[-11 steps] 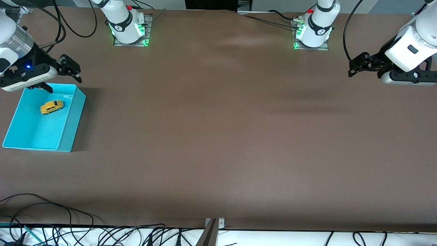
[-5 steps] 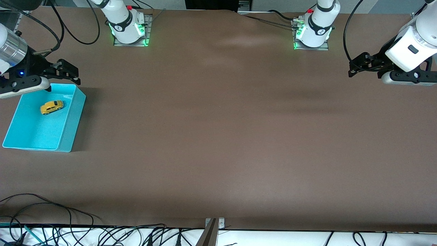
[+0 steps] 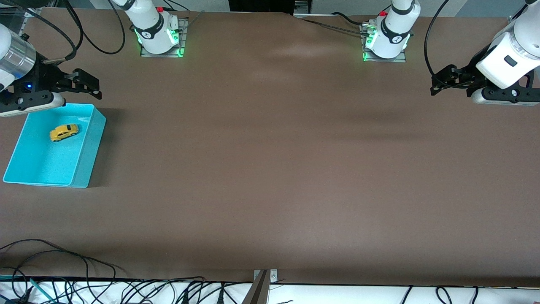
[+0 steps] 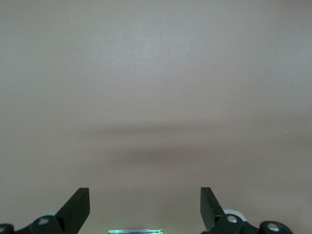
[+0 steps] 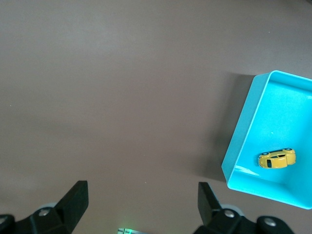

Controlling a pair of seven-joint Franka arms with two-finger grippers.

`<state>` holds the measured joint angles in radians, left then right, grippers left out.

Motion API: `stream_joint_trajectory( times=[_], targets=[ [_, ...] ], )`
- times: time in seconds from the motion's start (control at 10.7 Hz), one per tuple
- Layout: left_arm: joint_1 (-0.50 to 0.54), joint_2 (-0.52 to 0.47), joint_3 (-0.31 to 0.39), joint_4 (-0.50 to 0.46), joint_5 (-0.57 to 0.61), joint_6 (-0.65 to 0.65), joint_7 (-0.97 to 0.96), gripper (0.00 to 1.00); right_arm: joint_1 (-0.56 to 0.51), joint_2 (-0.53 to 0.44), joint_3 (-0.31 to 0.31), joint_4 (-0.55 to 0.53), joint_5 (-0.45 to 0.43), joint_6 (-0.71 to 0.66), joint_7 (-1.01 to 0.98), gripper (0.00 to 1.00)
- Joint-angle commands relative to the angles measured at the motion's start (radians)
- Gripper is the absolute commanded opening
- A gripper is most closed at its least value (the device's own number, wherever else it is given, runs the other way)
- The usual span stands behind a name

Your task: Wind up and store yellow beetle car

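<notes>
The yellow beetle car (image 3: 64, 132) lies inside the turquoise bin (image 3: 90, 147) at the right arm's end of the table; both also show in the right wrist view, the car (image 5: 277, 159) in the bin (image 5: 243, 141). My right gripper (image 3: 86, 84) is open and empty, up in the air over the table just past the bin's edge toward the robot bases (image 5: 141, 200). My left gripper (image 3: 441, 82) is open and empty, held over bare table at the left arm's end (image 4: 145, 204).
The brown table (image 3: 270, 169) stretches between the two arms. The arm bases (image 3: 159, 36) (image 3: 386, 40) stand at the table's edge farthest from the front camera. Cables (image 3: 50, 270) lie along the nearest edge.
My right gripper has risen and drawn back from over the bin toward the robot bases. The car stays in the bin. The left arm has not moved.
</notes>
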<state>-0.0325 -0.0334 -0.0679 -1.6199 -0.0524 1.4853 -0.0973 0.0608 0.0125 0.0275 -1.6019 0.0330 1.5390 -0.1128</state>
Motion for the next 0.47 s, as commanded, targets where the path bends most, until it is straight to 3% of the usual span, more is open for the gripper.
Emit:
stream_joint_trajectory(
  times=[0.0,0.37],
  targets=[
    [-0.003,0.013,0.003,0.031,-0.017,-0.013,-0.002,1.0,0.016,0.0,-0.009,0.023,0.007,-0.028,0.019,1.0],
    [-0.001,0.013,0.003,0.031,-0.017,-0.014,0.002,1.0,0.014,0.001,-0.011,0.023,0.005,-0.03,0.013,1.0]
  ],
)
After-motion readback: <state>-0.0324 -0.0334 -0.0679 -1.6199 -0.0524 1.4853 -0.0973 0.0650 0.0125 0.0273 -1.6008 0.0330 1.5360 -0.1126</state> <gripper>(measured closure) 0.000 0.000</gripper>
